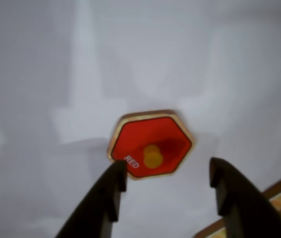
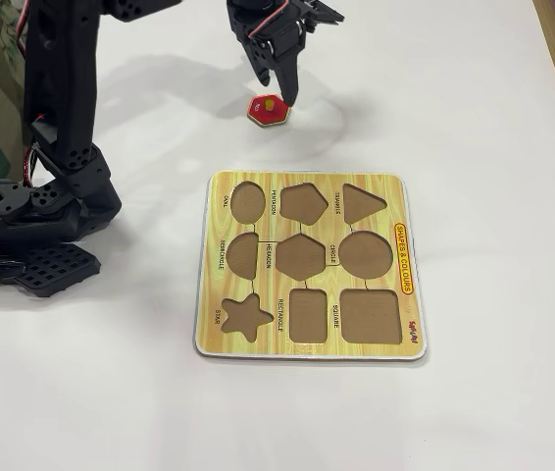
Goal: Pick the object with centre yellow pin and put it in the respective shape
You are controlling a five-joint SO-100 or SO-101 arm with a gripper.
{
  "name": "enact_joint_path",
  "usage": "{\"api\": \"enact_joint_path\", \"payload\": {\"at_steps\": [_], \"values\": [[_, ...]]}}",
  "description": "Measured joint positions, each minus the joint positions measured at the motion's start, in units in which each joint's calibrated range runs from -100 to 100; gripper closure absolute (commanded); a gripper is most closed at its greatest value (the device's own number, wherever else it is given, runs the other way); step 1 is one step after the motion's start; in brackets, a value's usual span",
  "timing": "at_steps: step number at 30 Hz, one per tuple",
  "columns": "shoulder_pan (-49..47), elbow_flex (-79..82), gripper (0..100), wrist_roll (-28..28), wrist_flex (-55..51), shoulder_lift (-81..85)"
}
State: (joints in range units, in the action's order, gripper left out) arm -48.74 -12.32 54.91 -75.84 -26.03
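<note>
Wrist view: red hexagon piece (image 1: pixel 151 144) reads RED (yellow knob); claw (image 1: pixel 168 173) spread apart.

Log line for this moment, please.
phase: approach | gripper: open, over red hexagon piece | piece: flat on table, ungrasped | hexagon cut-out: empty
</note>
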Motion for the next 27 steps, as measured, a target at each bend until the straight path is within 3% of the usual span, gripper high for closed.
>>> {"api": "enact_joint_path", "payload": {"at_steps": [27], "values": [[0.65,-0.63,81,0.0,0.0,-5.41]]}}
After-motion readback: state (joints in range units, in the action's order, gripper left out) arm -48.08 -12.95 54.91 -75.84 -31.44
